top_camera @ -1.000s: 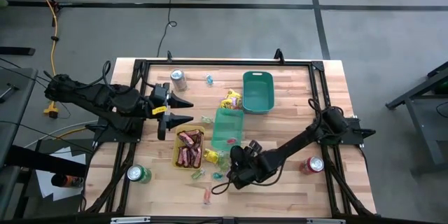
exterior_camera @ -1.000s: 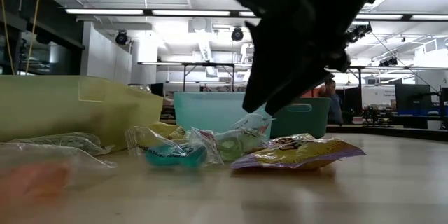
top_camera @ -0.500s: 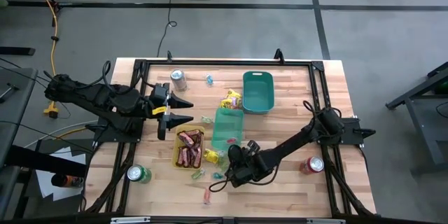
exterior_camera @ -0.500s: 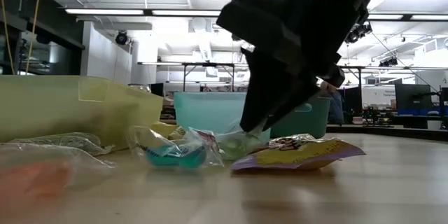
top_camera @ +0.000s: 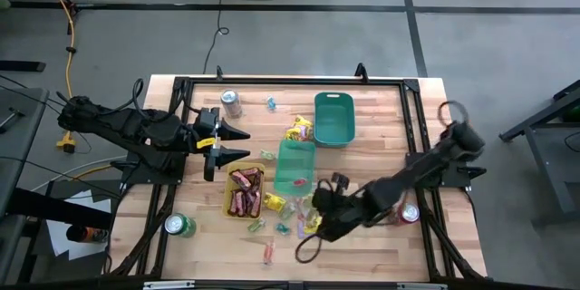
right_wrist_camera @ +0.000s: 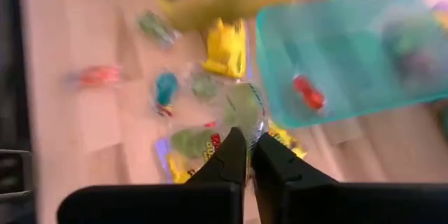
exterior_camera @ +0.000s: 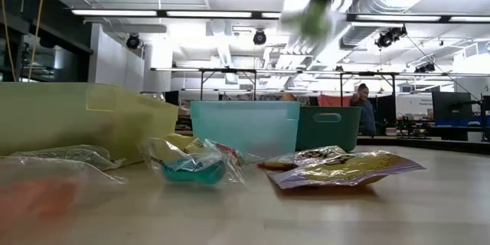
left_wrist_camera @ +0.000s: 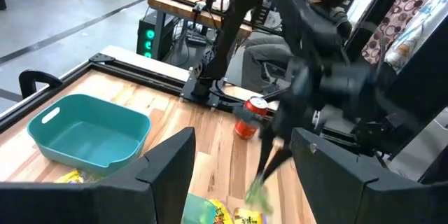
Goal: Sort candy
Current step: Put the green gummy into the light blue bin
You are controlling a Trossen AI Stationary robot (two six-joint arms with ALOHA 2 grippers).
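Lift-off has been made: a green candy (right_wrist_camera: 244, 107), apparently pinched in the right gripper (right_wrist_camera: 247, 145), is raised off the table (top_camera: 381, 118); the left gripper (top_camera: 237, 143) is held open.

Right claw (right_wrist_camera: 246, 142) has lifted a green candy (right_wrist_camera: 243, 109) off the table.
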